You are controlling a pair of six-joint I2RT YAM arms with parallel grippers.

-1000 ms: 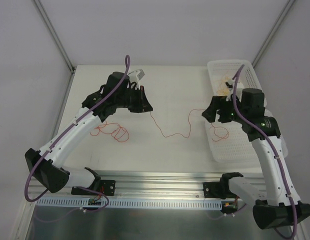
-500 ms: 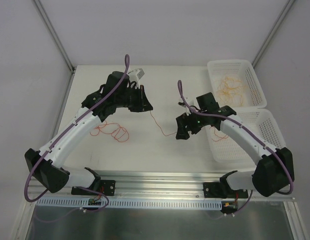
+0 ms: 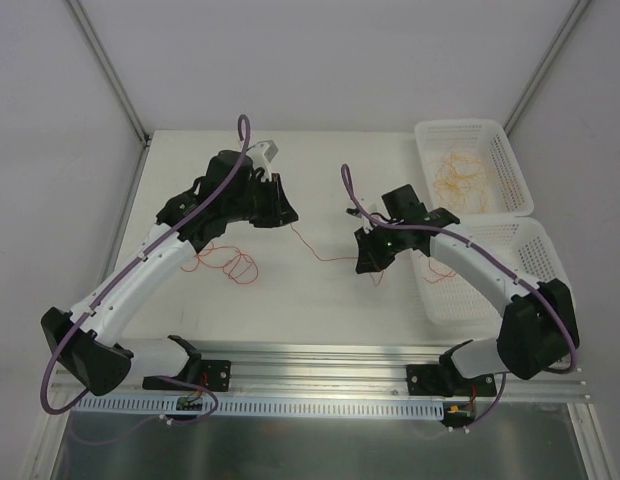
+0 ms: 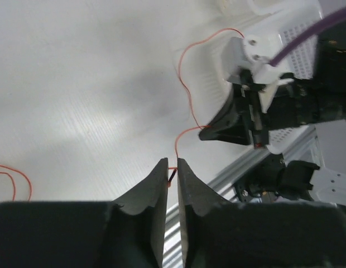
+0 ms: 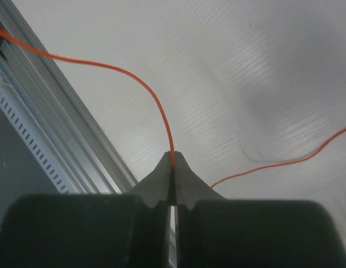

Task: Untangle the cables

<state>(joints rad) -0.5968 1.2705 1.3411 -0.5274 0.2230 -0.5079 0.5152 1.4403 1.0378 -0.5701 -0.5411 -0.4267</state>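
We judge the job partway: one thin red-orange cable (image 5: pixel 171 146) spans the centre, loose between the opening left gripper's fingertips and pinched by the clamped right gripper (image 5: pixel 173 162), with a curly red tangle (image 3: pixel 228 264) at 8 o'clock unsorted and pale yellow-orange cables (image 3: pixel 460 178) lying in the white plastic basket (image 3: pixel 422 150) at 2 o'clock.

The counter (image 3: pixel 330 190) is matt white, finely ribbed, with a soft sheen; the red-orange cable (image 5: pixel 172 151) on it looks smooth and faintly glossy; the jaws of the left gripper (image 4: pixel 171 166) and right gripper (image 5: pixel 172 167) are matt black plastic; the baskets (image 3: pixel 512 170) at the counter's right are white perforated plastic; the rail (image 3: pixel 320 352) along the counter's near edge is bare, dull-shining metal; the left arm (image 3: pixel 140 275) wears smooth white plastic.
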